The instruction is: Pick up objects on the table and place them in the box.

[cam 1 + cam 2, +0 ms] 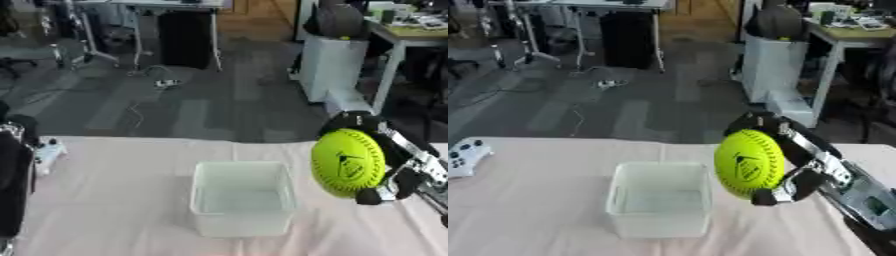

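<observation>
— Right hand (785,165) up off the table (535,210), fingers and thumb curled round a yellow-green ball (748,164). Ball held in the air just beside the clear box (658,200), just past its right rim.

— Box at the middle of the table, toward the near edge; looks empty.

— Risks from here, as a judgement: a release short of the opening, ball striking the right rim and rolling toward the table's right edge. Light box nudged or tipped by a low hand.

— Count: one ball, one box. One white controller-like thing (464,156) at the left edge.

— Left hand: only a dark arm (12,185) at the left edge in the left eye view. Fingers impossible to tell.
</observation>
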You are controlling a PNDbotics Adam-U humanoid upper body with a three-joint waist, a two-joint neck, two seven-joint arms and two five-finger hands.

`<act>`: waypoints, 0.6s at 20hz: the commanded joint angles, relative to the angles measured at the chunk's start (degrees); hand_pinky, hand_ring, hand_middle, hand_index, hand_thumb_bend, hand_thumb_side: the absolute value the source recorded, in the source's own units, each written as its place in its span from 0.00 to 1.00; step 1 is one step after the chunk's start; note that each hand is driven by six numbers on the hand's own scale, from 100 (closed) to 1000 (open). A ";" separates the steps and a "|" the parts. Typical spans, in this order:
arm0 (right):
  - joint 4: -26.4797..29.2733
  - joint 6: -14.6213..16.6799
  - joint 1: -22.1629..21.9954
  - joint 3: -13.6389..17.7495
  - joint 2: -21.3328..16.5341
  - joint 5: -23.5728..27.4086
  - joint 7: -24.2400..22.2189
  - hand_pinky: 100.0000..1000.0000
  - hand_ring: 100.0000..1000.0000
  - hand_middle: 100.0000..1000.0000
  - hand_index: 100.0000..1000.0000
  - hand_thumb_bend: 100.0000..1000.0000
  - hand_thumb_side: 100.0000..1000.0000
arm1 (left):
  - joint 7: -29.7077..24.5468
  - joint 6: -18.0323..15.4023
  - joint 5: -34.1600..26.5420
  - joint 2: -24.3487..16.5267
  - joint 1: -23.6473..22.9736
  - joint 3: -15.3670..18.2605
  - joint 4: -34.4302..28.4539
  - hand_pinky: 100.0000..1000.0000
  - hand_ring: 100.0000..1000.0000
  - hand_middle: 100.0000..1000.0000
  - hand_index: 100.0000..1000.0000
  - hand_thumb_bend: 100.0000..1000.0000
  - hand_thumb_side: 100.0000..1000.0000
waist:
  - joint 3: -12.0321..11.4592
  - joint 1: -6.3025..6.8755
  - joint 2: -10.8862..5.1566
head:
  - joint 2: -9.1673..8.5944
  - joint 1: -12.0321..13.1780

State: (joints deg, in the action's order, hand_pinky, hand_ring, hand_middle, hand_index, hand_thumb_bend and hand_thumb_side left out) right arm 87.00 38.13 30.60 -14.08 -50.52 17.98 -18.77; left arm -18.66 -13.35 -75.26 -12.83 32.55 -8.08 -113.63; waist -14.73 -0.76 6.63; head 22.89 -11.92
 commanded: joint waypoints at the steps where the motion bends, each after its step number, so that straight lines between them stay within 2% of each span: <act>1: -0.09 1.10 1.34 1.27 -2.06 -1.61 0.46 0.00 0.00 0.00 0.00 0.46 0.14 | 0.56 1.05 -0.47 0.75 1.59 -0.26 -0.96 0.00 0.22 0.38 0.64 0.06 0.69 | -0.70 -0.25 -0.23 | -1.44 0.99; 5: -0.62 2.26 1.51 1.41 -2.14 -3.45 1.16 0.00 0.00 0.00 0.00 0.46 0.14 | 1.16 1.91 -0.57 1.86 2.82 -0.43 -0.96 0.00 0.22 0.38 0.64 0.06 0.69 | -2.42 -0.69 0.70 | -2.50 1.66; 12: -1.05 5.27 0.81 2.47 -3.20 -7.01 3.64 0.00 0.00 0.00 0.00 0.45 0.14 | 2.61 2.37 -1.53 3.01 5.01 -0.53 -0.96 0.00 0.22 0.38 0.63 0.07 0.69 | -4.47 -2.03 1.34 | -2.11 -2.57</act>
State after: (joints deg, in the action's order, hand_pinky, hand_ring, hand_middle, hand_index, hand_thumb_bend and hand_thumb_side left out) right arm 85.60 42.78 30.60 -12.98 -51.45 11.53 -15.69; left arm -16.46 -11.13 -76.23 -9.97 36.48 -8.41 -113.63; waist -19.23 -2.96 8.70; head 21.07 -13.31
